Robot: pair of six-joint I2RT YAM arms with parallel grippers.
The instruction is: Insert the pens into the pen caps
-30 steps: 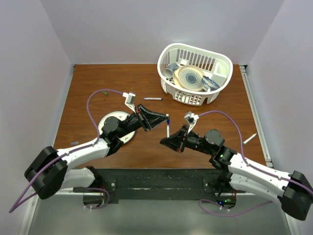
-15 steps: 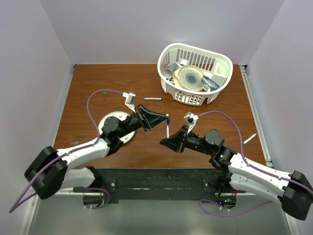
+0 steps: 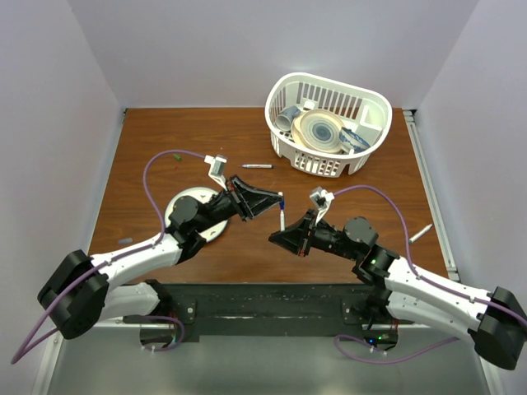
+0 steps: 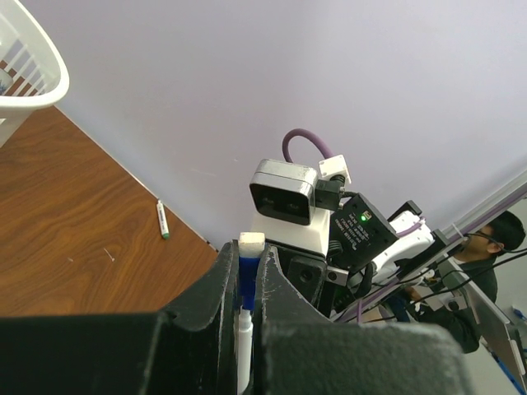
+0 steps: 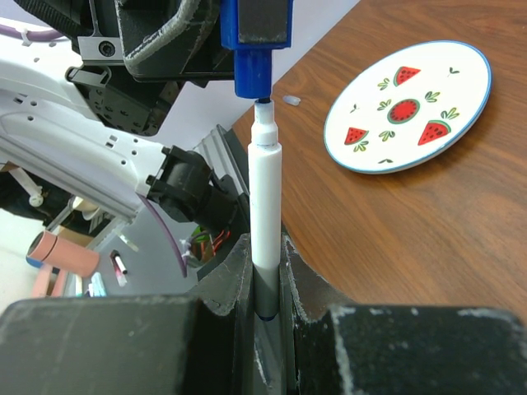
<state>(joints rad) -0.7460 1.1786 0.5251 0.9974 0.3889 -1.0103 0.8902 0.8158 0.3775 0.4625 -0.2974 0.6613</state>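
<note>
Brown bench [image 3: 165, 156] below, white pen [image 5: 265, 197] meeting blue cap [image 5: 254, 70] in mid-air.
Left pincer [image 3: 278, 200] is pinching the cap and right pincer [image 5: 265, 284] is pinching the pen, whose nib is sitting at the cap's mouth. Pushing straight along one shared axis seems best.

I see a brown wood-grain desk [image 3: 247, 132]. A white slotted basket [image 3: 321, 164] sits at the far right. One pen [image 3: 257, 166] lies just left of the basket, and a second pen [image 3: 420, 233] lies by the right edge. A green cap [image 3: 175, 155] lies far left, and a small pale grey cap [image 3: 125, 241] is near the left edge. A round plate [image 3: 191, 195] lies left of centre, partly under an arm.
</note>
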